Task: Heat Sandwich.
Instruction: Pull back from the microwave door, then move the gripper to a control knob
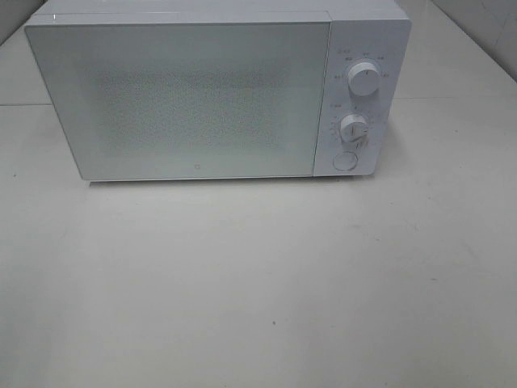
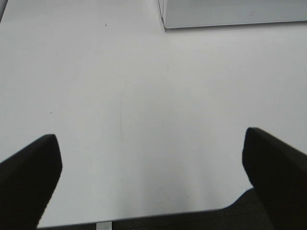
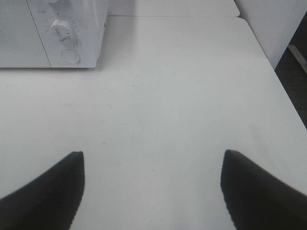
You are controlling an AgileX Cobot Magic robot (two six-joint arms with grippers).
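A white microwave [image 1: 202, 97] is pictured from a high camera, set at the back of a pale counter [image 1: 258, 291]. Its frosted door [image 1: 178, 101], which takes up the left and middle of the front, is shut, and nothing behind it can be made out. To the right of the door, a narrow control panel [image 1: 380, 48] is fitted with two round dials, the upper dial [image 1: 365, 79] above the lower dial [image 1: 354, 127]. A round button [image 1: 345, 161] is placed beneath them at the panel's lower corner.

The sandwich is shown in none of the three views, and where it lies cannot be told from them.

In the left wrist view, the left fingers [image 2: 29, 182] are seen released and spread wide, with nothing grasped. Only counter surface [image 2: 144, 96] is seen between them. A lower corner of the microwave [image 2: 230, 12] is caught well beyond them, and the counter's edge is seen close under the fingers, with a dark floor [image 2: 192, 221] past it.

In the right wrist view, the right fingers [image 3: 43, 191] are likewise held apart and released, with nothing between them but counter [image 3: 158, 120]. The control end of the microwave [image 3: 29, 33] is shown well apart from them, with the lower dial [image 3: 63, 31] and the round button [image 3: 70, 56] both in sight. The counter's side edge is seen on the side away from the microwave, with dark floor [image 3: 295, 81] beyond it.
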